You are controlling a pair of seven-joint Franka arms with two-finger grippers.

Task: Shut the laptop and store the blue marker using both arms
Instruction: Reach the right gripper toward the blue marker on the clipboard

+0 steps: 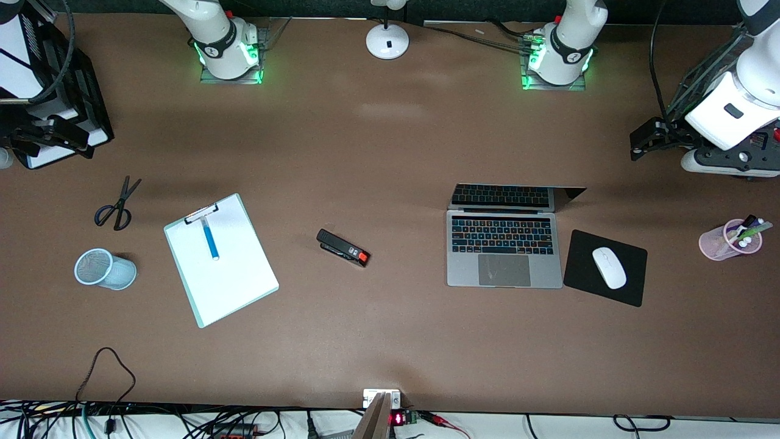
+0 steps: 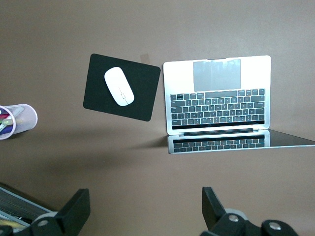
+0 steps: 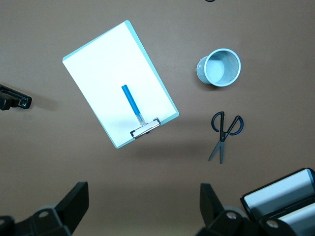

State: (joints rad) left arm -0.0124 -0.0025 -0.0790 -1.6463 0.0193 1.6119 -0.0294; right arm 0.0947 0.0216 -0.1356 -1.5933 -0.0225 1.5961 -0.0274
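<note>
The silver-grey laptop (image 1: 504, 250) (image 2: 216, 93) lies open toward the left arm's end of the table, its lid tilted far back. The blue marker (image 1: 210, 239) (image 3: 132, 104) rests on a white clipboard (image 1: 220, 259) (image 3: 108, 69) toward the right arm's end. My left gripper (image 2: 146, 211) (image 1: 652, 137) hangs open and empty high over bare table at the left arm's end. Over the right arm's end, my right gripper (image 3: 144, 206) (image 1: 52, 137) is also open and empty. Neither touches anything.
A black mouse pad (image 1: 627, 286) with a white mouse (image 1: 609, 267) lies beside the laptop, then a purple pen cup (image 1: 731, 239). A stapler (image 1: 343, 248) sits mid-table. Scissors (image 1: 116, 207) and a blue mesh cup (image 1: 103, 269) lie beside the clipboard. A black organizer (image 3: 285, 196) stands nearby.
</note>
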